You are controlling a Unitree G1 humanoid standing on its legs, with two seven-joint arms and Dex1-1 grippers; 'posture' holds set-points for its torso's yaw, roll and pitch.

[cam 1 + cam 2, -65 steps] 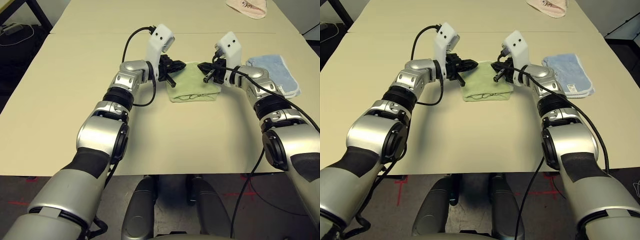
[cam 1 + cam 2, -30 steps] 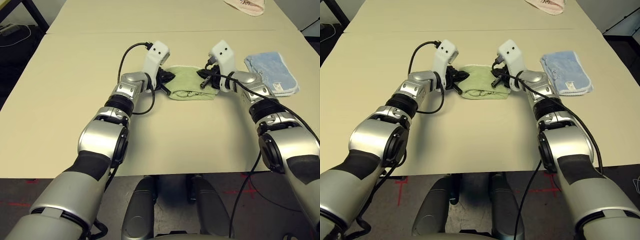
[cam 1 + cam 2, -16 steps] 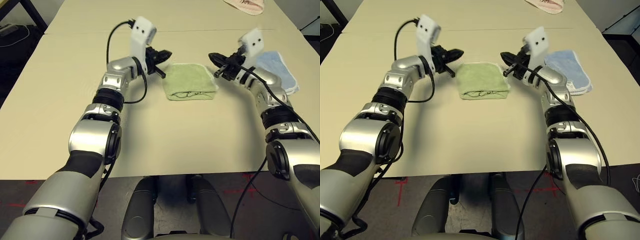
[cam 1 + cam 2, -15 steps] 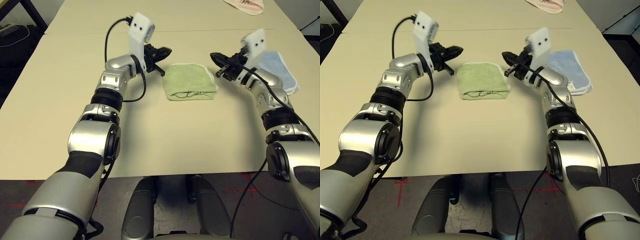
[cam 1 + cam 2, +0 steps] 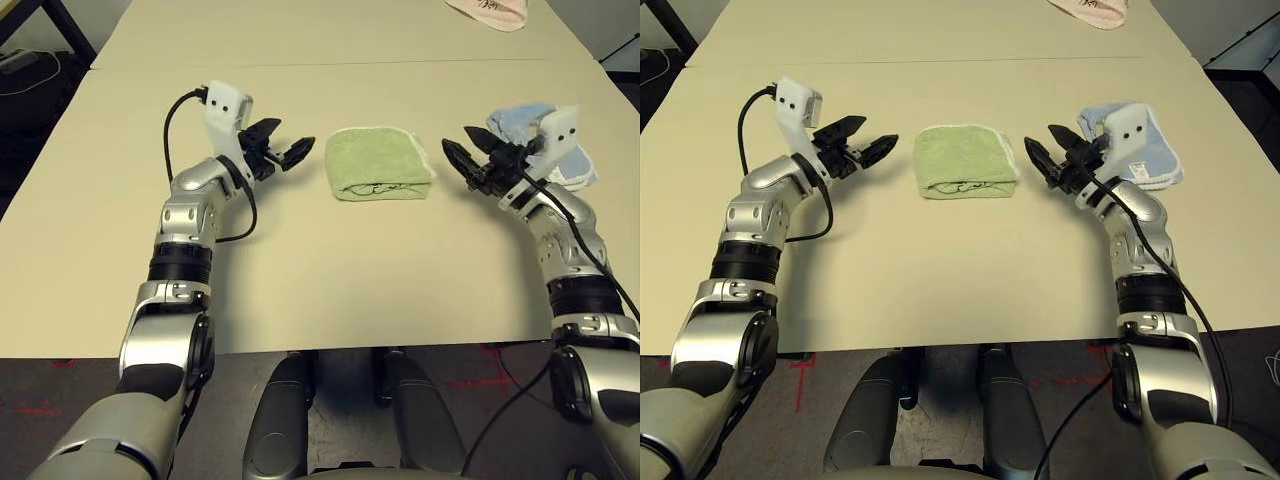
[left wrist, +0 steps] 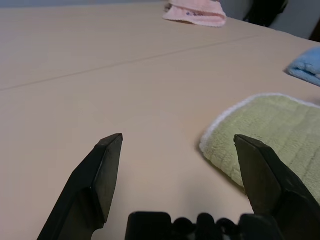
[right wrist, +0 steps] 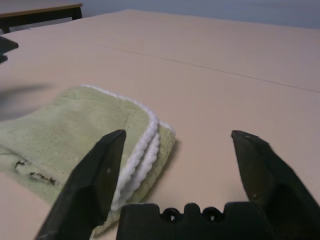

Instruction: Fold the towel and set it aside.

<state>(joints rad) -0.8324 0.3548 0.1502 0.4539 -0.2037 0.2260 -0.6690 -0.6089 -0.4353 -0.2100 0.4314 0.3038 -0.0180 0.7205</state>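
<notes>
I am keeping both grippers, left (image 5: 283,155) and right (image 5: 462,160), spread empty beside the towel (image 5: 378,163); careless regrasping risks unfolding it.

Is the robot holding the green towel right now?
No, the green towel lies folded on the table, with the open left gripper and open right gripper off to either side.

The towel (image 5: 379,177) lies folded on the table (image 5: 330,290), just above frame centre. The left gripper (image 5: 283,152) stands to its left, apart from it, above the tabletop. The right gripper (image 5: 466,156) stands to its right, likewise apart. A second folded towel (image 5: 565,150) lies at right, behind the right gripper. A cloth (image 5: 492,12) lies at the upper right edge.
</notes>
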